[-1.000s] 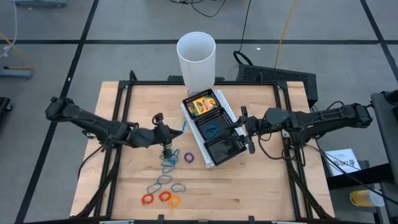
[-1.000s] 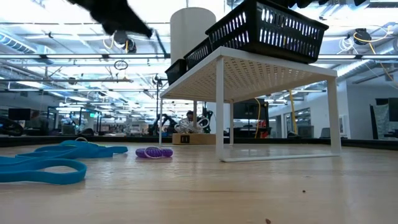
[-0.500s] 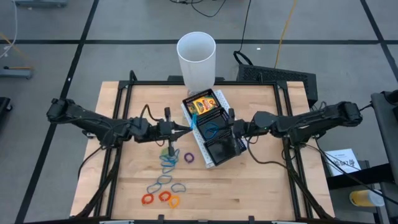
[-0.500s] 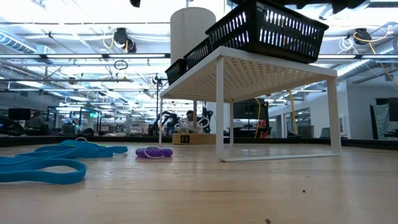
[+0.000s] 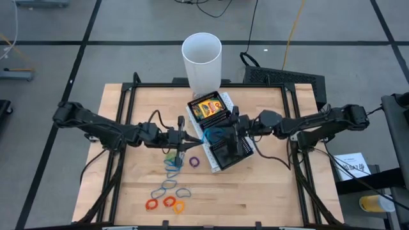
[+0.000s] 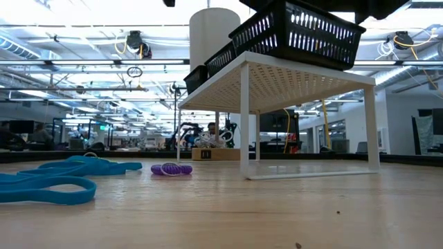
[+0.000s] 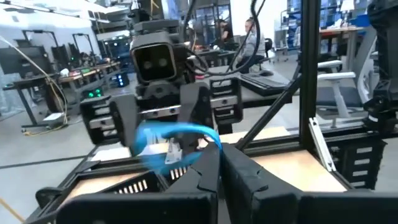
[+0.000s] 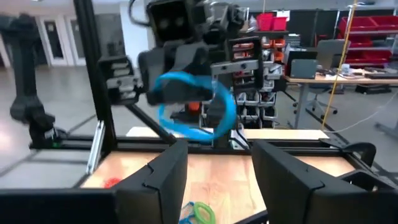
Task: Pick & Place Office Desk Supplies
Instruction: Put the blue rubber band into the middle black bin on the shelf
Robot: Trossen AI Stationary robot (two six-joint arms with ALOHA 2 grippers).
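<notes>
A crayon box and one band sit in the mesh tray (image 5: 220, 158). The left gripper (image 5: 192, 136), jaws clamped on a blue rubber band (image 7: 177, 142), faces the right gripper (image 5: 234, 131), jaws wide; many loops (image 5: 167, 193) remain near the counter's front edge.

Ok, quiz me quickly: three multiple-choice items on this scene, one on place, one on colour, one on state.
1. The yellow-and-green cardboard crayon box lies: A) in the black mesh tray, in the compartment nearest the tall white cup; B) on the floor; C) inside the cup.
2. The thin rubber loop in the left tool is: A) red; B) blue; C) purple.
3. The right tool is: A) open; B) shut on a box; C) shut on a loop.
Answers: A, the high view shows it; B, both wrist views show blue; A, its fingers stand apart.
</notes>
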